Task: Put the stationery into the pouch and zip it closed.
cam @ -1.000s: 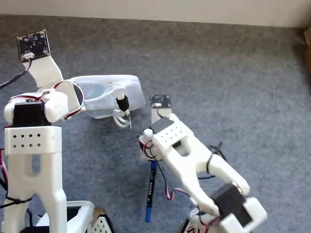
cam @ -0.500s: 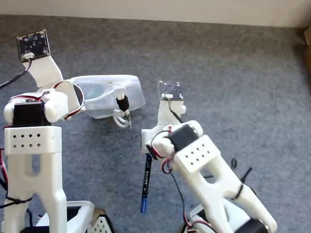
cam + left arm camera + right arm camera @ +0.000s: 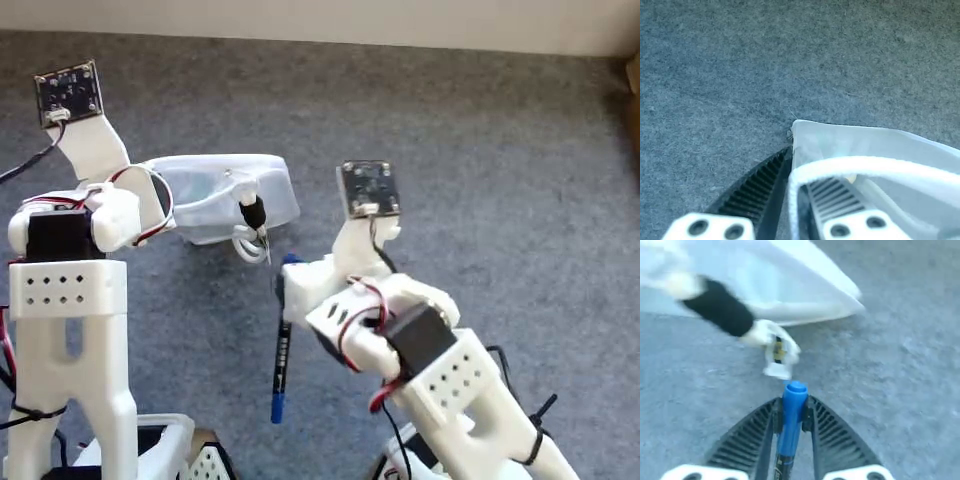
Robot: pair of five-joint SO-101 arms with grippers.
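A translucent white pouch [image 3: 225,192] lies on the grey carpet, with its black-and-white zipper pull [image 3: 253,217] and cord at its near edge. My left gripper [image 3: 795,170] is shut on the pouch's rim [image 3: 850,165] at its left end. My right gripper [image 3: 791,412] is shut on a blue pen [image 3: 789,427], lifted off the carpet. In the high view the blue pen [image 3: 282,345] slants down from the right gripper [image 3: 292,275], its top end just short of the zipper pull [image 3: 722,310]. The pouch [image 3: 765,275] lies right ahead of the pen tip.
Grey carpet [image 3: 480,150] stretches open to the right and behind the pouch. The left arm's white base [image 3: 70,330] stands at the front left. A pale wall edge [image 3: 320,20] runs along the far side.
My right arm has lifted the blue pen and swung it left and forward toward the pouch's zipper pull. The pen still tilts about the same. The left arm and pouch have stayed still.
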